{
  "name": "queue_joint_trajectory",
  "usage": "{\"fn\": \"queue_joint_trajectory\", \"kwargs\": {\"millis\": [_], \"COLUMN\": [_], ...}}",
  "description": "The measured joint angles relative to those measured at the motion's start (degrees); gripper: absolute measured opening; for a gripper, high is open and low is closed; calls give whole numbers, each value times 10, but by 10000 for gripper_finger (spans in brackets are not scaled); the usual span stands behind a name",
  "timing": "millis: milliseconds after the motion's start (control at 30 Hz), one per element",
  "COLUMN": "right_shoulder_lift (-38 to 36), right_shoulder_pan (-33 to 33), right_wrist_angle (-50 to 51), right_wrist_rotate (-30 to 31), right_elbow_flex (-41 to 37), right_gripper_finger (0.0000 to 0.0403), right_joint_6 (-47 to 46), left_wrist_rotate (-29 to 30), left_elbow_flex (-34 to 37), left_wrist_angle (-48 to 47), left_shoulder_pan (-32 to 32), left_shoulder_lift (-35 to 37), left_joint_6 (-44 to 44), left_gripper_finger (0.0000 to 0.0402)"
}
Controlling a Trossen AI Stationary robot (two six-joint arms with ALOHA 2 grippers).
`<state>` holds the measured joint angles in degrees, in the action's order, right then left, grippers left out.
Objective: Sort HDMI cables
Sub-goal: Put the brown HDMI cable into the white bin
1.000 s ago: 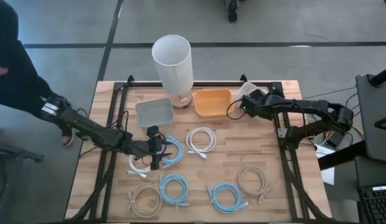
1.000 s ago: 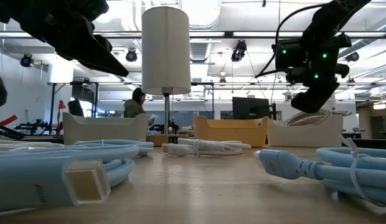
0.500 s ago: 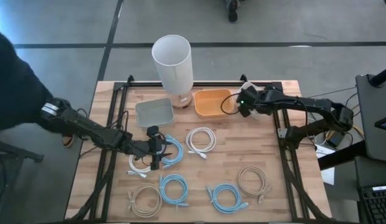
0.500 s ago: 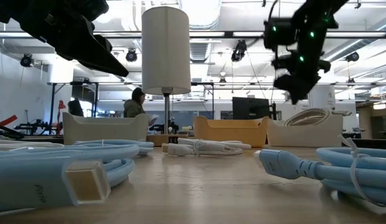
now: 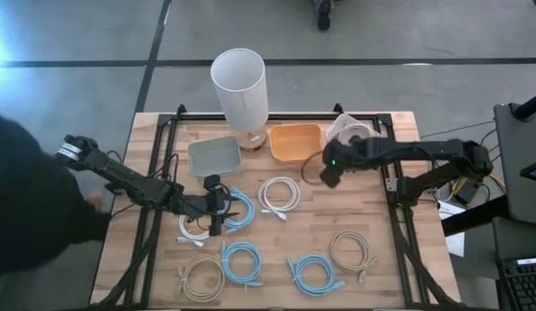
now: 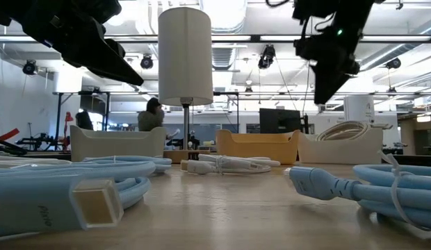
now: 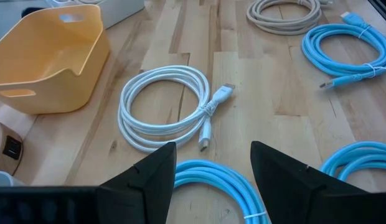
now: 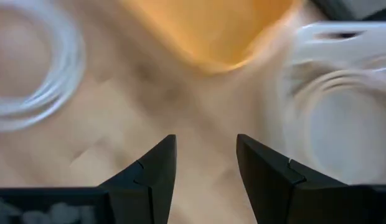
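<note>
sitting along the bench's far edge, the grey bin (image 5: 214, 155) and orange bin (image 5: 296, 142) look empty; the white bin (image 5: 344, 128) holds a beige coil (image 6: 349, 129). left gripper (image 5: 216, 220), spread, hovers over a blue coil (image 5: 239, 210); right gripper (image 5: 329, 176), spread, empty, hangs near the orange bin.

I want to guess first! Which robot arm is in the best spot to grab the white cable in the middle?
Probably the left. Its gripper is open and empty, beside the white cable. The right gripper hangs farther off.
</note>
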<state>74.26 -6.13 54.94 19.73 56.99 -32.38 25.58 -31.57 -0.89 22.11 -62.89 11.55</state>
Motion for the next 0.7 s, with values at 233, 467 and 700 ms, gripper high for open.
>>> {"fn": "queue_joint_trajectory", "kwargs": {"millis": [233, 467, 700], "right_shoulder_lift": [0, 0, 7], "right_shoulder_pan": [137, 263, 361], "right_wrist_angle": [23, 23, 16], "right_wrist_rotate": [-87, -144, -148], "right_elbow_flex": [-4, -5, -8], "right_gripper_finger": [164, 164, 164], "right_joint_6": [-82, -117, -185], "left_wrist_rotate": [0, 24, 28], "left_elbow_flex": [0, 0, 0], "left_wrist_angle": [0, 12, 16], "left_shoulder_pan": [0, -1, -3], "left_shoulder_lift": [0, 0, 0], "left_joint_6": [-9, -13, -24], "left_gripper_finger": [213, 213, 213]}}
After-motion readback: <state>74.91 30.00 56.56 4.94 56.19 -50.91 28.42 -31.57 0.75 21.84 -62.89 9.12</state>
